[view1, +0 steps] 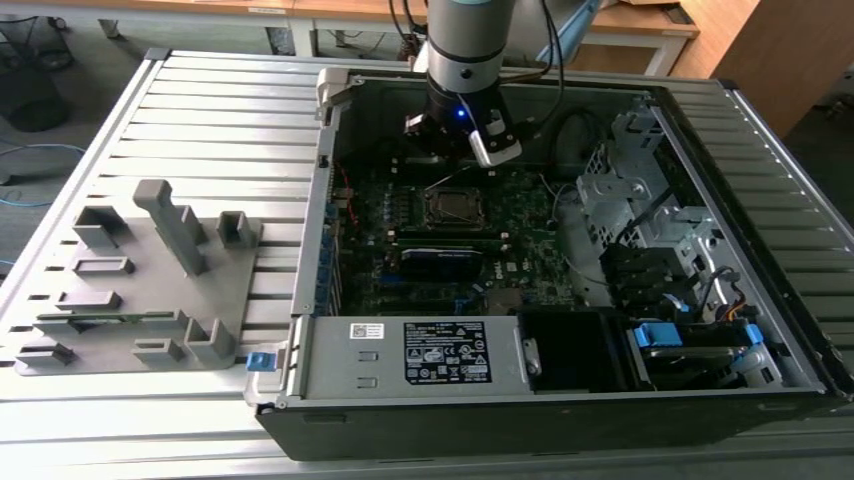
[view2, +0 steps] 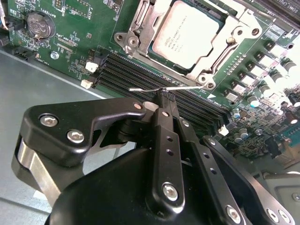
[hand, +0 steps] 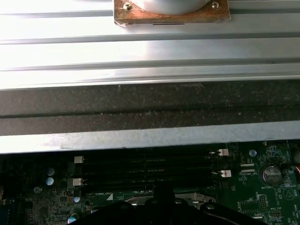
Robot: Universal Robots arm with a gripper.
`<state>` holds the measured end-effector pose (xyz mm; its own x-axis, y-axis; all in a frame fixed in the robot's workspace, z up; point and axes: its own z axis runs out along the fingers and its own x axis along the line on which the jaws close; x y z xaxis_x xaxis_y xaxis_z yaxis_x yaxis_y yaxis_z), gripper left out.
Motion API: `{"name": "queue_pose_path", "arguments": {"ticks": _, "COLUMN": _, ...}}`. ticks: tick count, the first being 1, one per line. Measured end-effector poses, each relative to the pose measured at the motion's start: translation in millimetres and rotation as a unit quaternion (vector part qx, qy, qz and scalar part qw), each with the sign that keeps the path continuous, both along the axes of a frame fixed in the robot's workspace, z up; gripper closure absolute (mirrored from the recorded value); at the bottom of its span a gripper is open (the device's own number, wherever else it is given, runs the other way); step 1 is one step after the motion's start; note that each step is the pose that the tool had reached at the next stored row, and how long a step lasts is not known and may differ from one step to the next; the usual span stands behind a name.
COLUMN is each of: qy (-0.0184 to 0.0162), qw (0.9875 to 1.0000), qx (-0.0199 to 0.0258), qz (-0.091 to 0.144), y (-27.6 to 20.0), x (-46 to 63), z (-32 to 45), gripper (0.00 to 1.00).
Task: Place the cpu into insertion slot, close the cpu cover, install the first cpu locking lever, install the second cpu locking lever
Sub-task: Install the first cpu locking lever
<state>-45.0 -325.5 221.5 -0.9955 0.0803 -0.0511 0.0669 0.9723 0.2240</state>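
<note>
Slatted metal table carries an open PC case. In the exterior view the arm reaches in at upper ctr, just above the insertion slot. A grey fixture sits on the exterior view's left.

In the second wrist view the cpu sits in the slot w/ the cpu cover down around it. The claw is pinched tight on the thin locking lever, prob. to swing it.

In the first wrist view, memory slots run beside the case wall.

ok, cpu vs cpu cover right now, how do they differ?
The cpu is a solid pale grey plate; the cpu cover is an open silvery frame. The cpu sits inside the window; the cpu cover rings it. Both are square, metallic and lie flat.
</note>
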Motion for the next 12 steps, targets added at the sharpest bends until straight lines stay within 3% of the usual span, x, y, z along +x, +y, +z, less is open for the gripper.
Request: {"name": "queue_pose_path", "arguments": {"ticks": 12, "qy": 0.0, "qw": 1.0, "qx": 0.0, "qz": 0.0, "y": 0.0, "x": 3.6, "z": -3.0, "gripper": 0.89}}
